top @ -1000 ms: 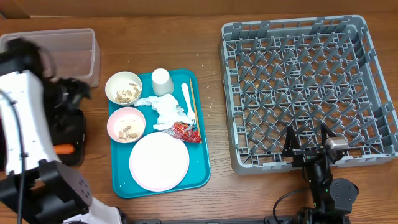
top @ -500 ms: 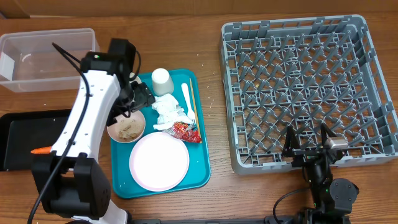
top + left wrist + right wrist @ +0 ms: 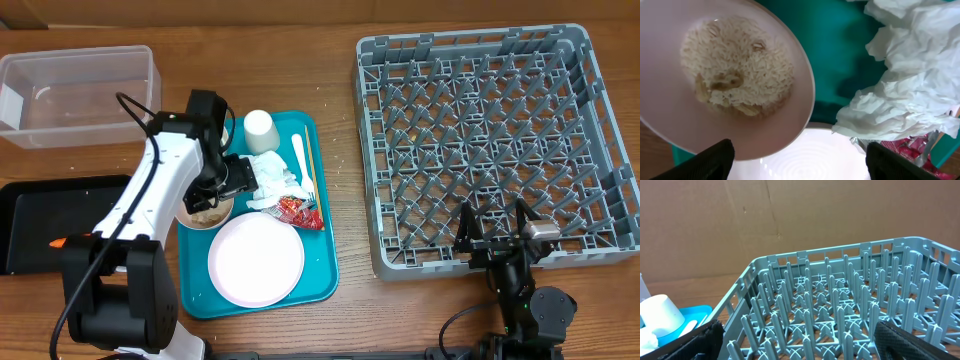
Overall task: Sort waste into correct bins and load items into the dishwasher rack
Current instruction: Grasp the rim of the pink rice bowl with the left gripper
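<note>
My left gripper (image 3: 236, 186) hangs open over the teal tray (image 3: 325, 270), between a pink bowl of beige food scraps (image 3: 207, 210) and the crumpled white tissue (image 3: 272, 175). In the left wrist view the bowl (image 3: 735, 80) fills the upper left and the tissue (image 3: 910, 85) the right. The pink plate (image 3: 830, 160) lies below the empty left gripper (image 3: 800, 170). A red wrapper (image 3: 295, 208), a white cup (image 3: 259, 130), a fork (image 3: 299, 155) and a chopstick (image 3: 311, 168) also lie on the tray. My right gripper (image 3: 495, 235) stands open at the front edge of the grey rack (image 3: 500, 150), nothing between its fingers.
A clear tub (image 3: 80, 90) stands at the back left. In front of it lies a black tray (image 3: 40, 215) with an orange carrot (image 3: 60, 242) in it. The right wrist view shows the rack's pegs (image 3: 840, 305) and the cup (image 3: 660, 312).
My left arm has swung right from the black tray to the teal tray, then slid a little nearer, over the pink bowl. The carrot stays in the black tray. The right arm is still.
</note>
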You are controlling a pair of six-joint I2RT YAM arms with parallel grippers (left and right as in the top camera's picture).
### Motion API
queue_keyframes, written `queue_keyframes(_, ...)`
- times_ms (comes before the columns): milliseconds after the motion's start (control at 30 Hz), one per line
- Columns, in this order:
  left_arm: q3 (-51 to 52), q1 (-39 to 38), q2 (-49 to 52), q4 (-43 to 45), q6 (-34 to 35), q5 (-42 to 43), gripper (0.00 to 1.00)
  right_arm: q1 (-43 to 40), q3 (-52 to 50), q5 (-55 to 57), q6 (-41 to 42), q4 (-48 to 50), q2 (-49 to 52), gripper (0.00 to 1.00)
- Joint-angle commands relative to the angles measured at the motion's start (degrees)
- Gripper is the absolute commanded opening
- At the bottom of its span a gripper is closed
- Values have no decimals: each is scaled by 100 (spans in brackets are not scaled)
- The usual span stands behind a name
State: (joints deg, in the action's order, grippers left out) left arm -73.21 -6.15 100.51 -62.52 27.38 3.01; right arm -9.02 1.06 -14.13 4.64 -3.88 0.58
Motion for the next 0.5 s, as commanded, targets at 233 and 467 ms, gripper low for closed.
queue_keyframes(233, 855, -26, -76, 778, -275, 85, 81, -37, -59, 57, -15, 39, -42, 100)
queue_keyframes(467, 931, -26, -76, 1123, -251, -328, 63, -37, -59, 57, -15, 39, -42, 100)
